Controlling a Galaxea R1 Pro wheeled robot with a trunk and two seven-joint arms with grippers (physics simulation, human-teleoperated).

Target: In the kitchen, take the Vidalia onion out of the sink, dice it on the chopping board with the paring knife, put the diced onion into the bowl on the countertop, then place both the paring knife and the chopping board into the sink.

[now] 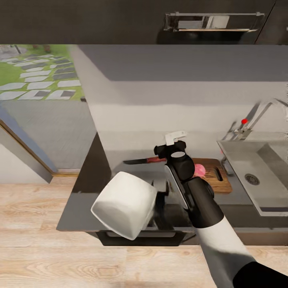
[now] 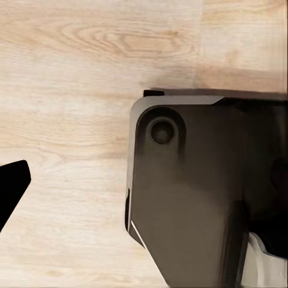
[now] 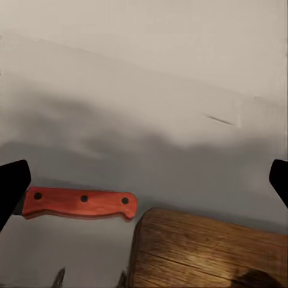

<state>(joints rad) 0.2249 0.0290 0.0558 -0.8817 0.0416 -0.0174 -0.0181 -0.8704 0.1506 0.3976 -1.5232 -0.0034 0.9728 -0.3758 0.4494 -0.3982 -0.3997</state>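
Observation:
The paring knife [image 1: 141, 161] lies on the grey countertop [image 1: 86, 200], dark blade pointing left, its red handle [image 3: 81, 204] beside the chopping board's corner. On the brown chopping board [image 1: 216, 176] sits the pinkish onion [image 1: 199, 171], partly hidden by my right arm. My right gripper [image 1: 175, 138] hovers open over the counter above the knife handle and the board's left end [image 3: 210, 252], with nothing between its fingers. The white bowl [image 1: 126, 208] looks tilted at the counter's front edge. The sink [image 1: 240, 160] is at the right. One dark fingertip [image 2: 12, 192] of my left gripper hangs over the wooden floor.
A chrome tap [image 1: 258, 114] with a red knob [image 1: 244, 121] stands behind the sink. A grey wall rises behind the counter and dark cabinets hang overhead. Left of the counter is a doorway to a garden. A dark robot part [image 2: 198, 198] sits by the left gripper.

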